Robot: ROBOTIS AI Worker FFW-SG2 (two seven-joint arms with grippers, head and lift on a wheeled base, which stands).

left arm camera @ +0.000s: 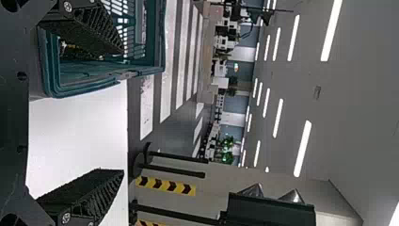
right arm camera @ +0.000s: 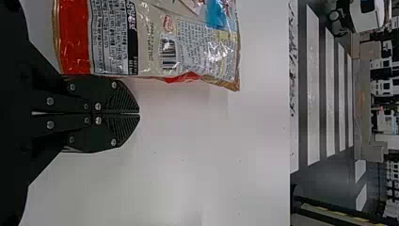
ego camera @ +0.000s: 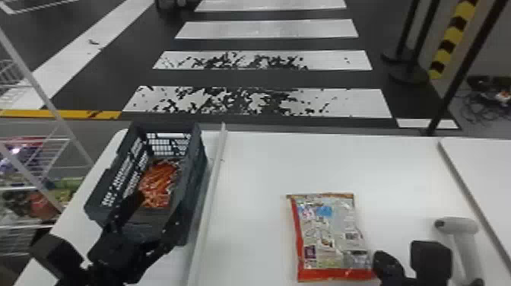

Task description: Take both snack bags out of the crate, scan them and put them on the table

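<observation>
From where I stand, I see the dark crate (ego camera: pixel 195 182) at the left side of the white table (ego camera: pixel 258 167), just beside a long pale strip (ego camera: pixel 213 190). One snack bag, the orange one (ego camera: pixel 157 184), lies inside, toward the middle of the crate. The high walls probably keep it in place, but they also leave a gripper little room at the sides.

The left gripper (ego camera: pixel 156 211) is above the near part of this crate, with its two fingers spread widely and nothing between them. I think they are spread so that they can later go down around the bag; whether a finger touches the crate, I cannot tell.

The other snack bag, with the red edge (ego camera: pixel 327 235), lies flat on the table, to the right of the strip. Its printed side with the barcode (right arm camera: pixel 168 52) is up, which seems suitable for reading by the scanner (ego camera: pixel 456 225). I cannot tell if this bag is scanned or not. The scanner lies at the right, and it is free.

The right gripper (right arm camera: pixel 139 113) is just beside the near right part of this flat bag, between it and the scanner. Its fingers are closed together and hold nothing, perhaps because this arm has yet to open them for the bag. In my judgement, the step in hand is for the right gripper to pick the flat bag on the table, and its loose wrapping could slip if the fingers catch only a fold.
</observation>
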